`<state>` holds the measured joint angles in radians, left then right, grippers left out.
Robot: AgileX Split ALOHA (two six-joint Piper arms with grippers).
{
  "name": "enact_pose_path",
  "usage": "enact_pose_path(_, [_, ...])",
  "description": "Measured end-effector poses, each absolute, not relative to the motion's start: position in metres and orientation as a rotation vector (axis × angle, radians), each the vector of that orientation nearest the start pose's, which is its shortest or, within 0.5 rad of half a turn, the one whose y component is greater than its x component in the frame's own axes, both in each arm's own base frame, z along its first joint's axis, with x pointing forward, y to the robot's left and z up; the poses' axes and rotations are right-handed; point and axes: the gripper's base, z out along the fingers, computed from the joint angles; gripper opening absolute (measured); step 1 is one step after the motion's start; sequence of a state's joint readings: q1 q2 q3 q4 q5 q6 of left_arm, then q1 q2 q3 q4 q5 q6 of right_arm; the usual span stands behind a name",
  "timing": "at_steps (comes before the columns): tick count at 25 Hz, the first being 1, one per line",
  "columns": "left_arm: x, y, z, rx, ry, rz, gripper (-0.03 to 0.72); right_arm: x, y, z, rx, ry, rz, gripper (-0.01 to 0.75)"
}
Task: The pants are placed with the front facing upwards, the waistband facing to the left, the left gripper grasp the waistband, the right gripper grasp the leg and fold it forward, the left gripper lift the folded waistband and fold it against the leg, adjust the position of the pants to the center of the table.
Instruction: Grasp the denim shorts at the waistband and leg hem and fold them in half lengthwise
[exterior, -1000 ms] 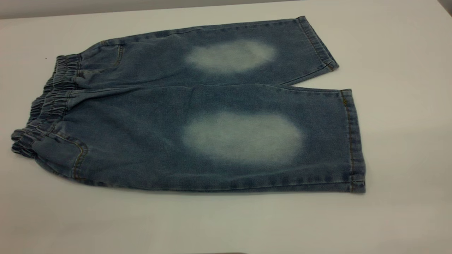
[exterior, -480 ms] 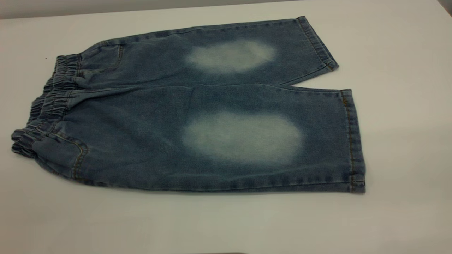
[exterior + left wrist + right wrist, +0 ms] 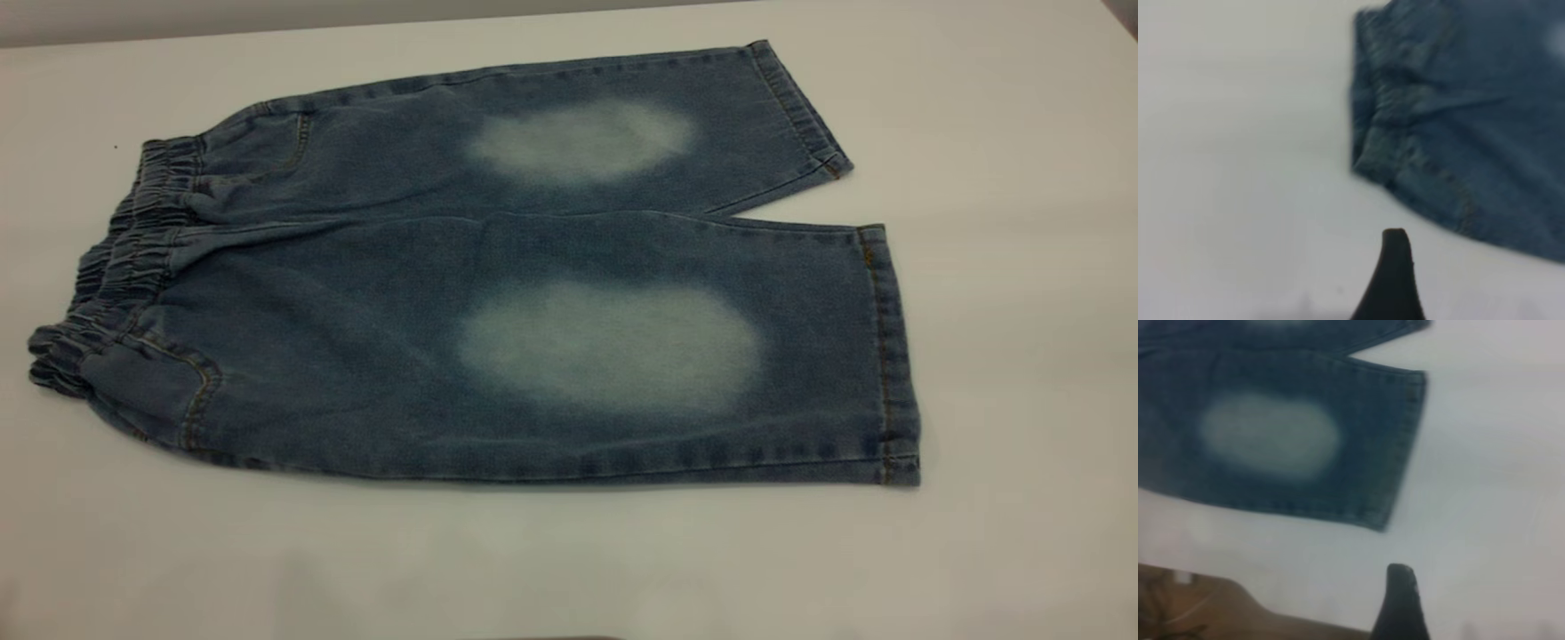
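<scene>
Denim pants point(image 3: 498, 293) flat on table point(image 3: 1005, 356), unmoved since earlier; both end effectors' spread untellable, one finger point(image 3: 1395, 280) each visible

1. The exterior view looks down at a slant on the table point(image 3: 1022, 267), close, with the pants point(image 3: 373, 293) filling most of it.
2. The left wrist view hangs above the waistband point(image 3: 1371, 100) end.
3. The right wrist view looks over the leg hems; both wrist views share the pants point(image 3: 1358, 440) with the exterior one.

Two black fingertips point(image 3: 1395, 280) point(image 3: 1400, 603) — tapered, matte, rounded.
</scene>
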<state>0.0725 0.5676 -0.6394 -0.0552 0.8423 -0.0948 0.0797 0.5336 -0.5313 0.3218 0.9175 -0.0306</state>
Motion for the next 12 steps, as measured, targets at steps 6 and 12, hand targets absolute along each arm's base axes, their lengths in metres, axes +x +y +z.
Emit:
enact_pose_path(6, [0.168, 0.010, 0.296, -0.246, 2.466, -0.063, 0.571, 0.136, 0.043, 0.265, 0.040, 2.428, 0.580, 0.484])
enact_pose_path(12, [0.223, 0.014, 0.257, -0.257, 2.650, -0.053, 0.571, 0.170, 0.050, 0.234, 0.113, 2.581, 0.674, 0.484])
